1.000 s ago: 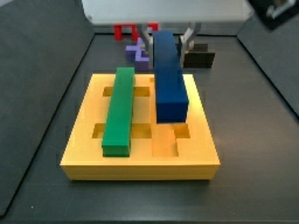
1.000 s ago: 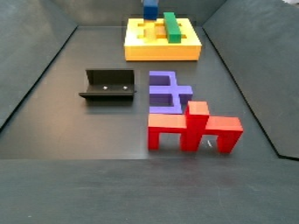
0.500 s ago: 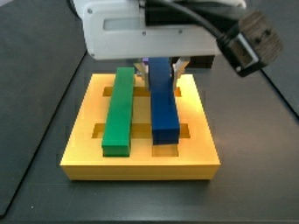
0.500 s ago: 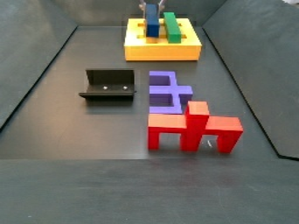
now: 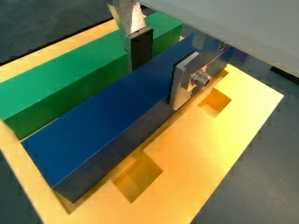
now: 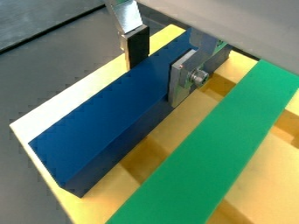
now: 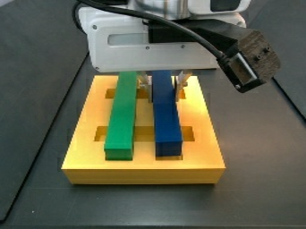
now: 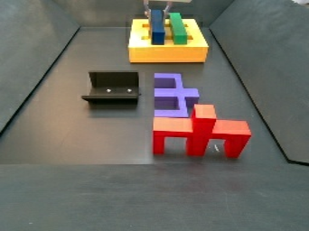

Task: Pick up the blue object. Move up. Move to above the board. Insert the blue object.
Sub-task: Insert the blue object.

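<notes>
The blue object (image 7: pixel 165 112) is held flat just above a long groove of the yellow board (image 7: pixel 143 165), parallel to the green bar (image 7: pixel 122 112) beside it. My gripper (image 7: pixel 165 83) is low over the board's far end, with one finger on each side of the blue object. In both wrist views the silver fingers (image 5: pixel 184 79) (image 6: pixel 183 77) and dark pads press against the bar's sides (image 5: pixel 105 122) (image 6: pixel 100 122), so the gripper (image 5: pixel 162 63) (image 6: pixel 158 63) is shut on it. In a side view the board (image 8: pixel 167 54) sits at the far end with the gripper (image 8: pixel 157 11) above it.
A purple stepped block (image 8: pixel 173 94) and a red piece (image 8: pixel 200 133) stand on the dark floor away from the board. The fixture (image 8: pixel 111 87) stands to the left of the purple block. Sloping dark walls bound the floor on both sides.
The blue object was tilted above the board, then came level and moved down toward the groove beside the green bar. My gripper moved down with it.
</notes>
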### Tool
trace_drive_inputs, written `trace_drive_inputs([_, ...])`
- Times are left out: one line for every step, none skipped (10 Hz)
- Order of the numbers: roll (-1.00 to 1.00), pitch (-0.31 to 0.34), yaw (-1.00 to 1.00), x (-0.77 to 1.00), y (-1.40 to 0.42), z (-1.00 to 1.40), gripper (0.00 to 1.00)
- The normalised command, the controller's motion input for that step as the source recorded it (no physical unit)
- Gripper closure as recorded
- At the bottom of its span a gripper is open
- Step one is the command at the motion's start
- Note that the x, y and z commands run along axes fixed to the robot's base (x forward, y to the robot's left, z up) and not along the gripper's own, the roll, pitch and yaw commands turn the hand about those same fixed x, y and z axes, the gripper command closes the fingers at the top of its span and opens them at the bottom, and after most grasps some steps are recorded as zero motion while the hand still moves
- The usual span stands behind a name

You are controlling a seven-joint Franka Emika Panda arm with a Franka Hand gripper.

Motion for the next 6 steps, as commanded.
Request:
trace_drive_inputs([0.08,0.000,-0.07,0.24,-0.16,-0.30,1.00])
trace_drive_inputs([0.09,0.016,-0.05,0.23,-0.05,-0.31,1.00])
trace_drive_inputs([0.11,0.037,-0.02,0.25,0.08,-0.41,1.00])
trace_drive_inputs([0.13,0.023,-0.06,0.12,0.08,-0.37,1.00])
trace_drive_inputs([0.08,0.041,0.00,0.05,0.00,-0.09,1.00])
trace_drive_inputs([0.00,0.000,0.00,0.00,0.00,0.00,1.00])
